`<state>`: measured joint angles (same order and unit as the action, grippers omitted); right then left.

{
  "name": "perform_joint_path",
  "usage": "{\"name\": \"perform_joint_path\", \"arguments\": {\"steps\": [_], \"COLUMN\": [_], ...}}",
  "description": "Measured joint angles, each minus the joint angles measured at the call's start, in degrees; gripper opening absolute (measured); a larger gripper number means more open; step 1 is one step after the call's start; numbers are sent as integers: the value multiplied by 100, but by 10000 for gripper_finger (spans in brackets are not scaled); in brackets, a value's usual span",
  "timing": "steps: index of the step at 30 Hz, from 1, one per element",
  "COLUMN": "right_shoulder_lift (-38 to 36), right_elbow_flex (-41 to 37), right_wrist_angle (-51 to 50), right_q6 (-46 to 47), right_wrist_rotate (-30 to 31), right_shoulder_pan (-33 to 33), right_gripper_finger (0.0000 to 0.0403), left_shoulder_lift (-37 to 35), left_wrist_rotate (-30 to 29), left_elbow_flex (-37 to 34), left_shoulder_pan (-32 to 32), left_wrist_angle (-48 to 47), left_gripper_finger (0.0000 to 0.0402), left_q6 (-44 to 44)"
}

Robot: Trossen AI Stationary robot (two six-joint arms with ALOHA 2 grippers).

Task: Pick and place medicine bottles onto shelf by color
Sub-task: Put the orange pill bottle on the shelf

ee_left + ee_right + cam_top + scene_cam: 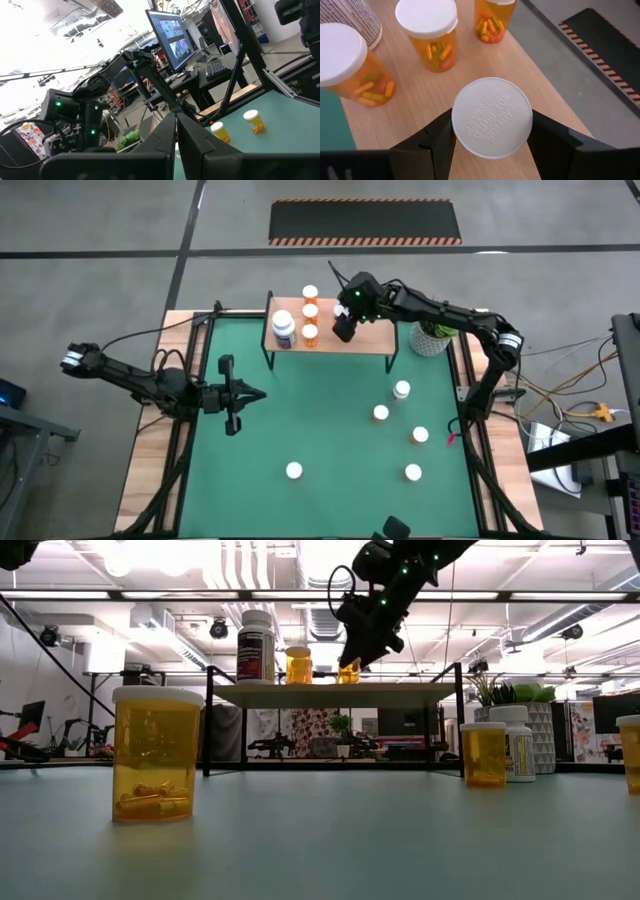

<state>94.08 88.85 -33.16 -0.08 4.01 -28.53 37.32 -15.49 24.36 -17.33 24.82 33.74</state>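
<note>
1. Holding a white-capped orange bottle (492, 117) between its jaws, the right gripper (344, 326) hangs over the shelf (365, 336); in the right wrist view only the cap shows, the body hidden beneath it. Whether the bottle's base touches the board cannot be told.
2. Right arm pose: reaches from the right edge of the surface across to the shelf's middle, wrist pointing down.
3. Shelf contents: three orange bottles (310, 313) in a row and a larger white-and-dark bottle (284, 327) beside them, towards the shelf's left end. In the low view the orange ones overlap and are hard to count.
4. Left gripper (258, 394): jaws closed together, holding nothing, held high over the left part of the green mat (330, 420), arm stretched in from the left edge.
5. Loose bottles (400, 389) on the mat: five white caps seen from above, four on the right side, one (294, 470) nearer the front centre; bodies hidden under caps.
6. White pot with plant (432, 336) at the right of the shelf, partly covered by the right arm.
7. Low view: the nearest bottle (157, 754) shows capsules at its bottom; one at the right edge is cut off.
</note>
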Motion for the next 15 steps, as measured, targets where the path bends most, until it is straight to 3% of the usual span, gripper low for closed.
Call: {"name": "perform_joint_path", "arguments": {"steps": [15], "right_shoulder_lift": [226], "right_elbow_flex": [8], "right_wrist_angle": [146], "right_q6": [310], "right_wrist_rotate": [0], "right_shoulder_pan": [13], "right_gripper_finger": [205], "left_shoulder_lift": [-194], "left_wrist_rotate": [0], "left_elbow_flex": [-66], "left_shoulder_pan": [-1], "left_wrist_angle": [-192], "left_gripper_finger": [0], "left_q6": [-9]}}
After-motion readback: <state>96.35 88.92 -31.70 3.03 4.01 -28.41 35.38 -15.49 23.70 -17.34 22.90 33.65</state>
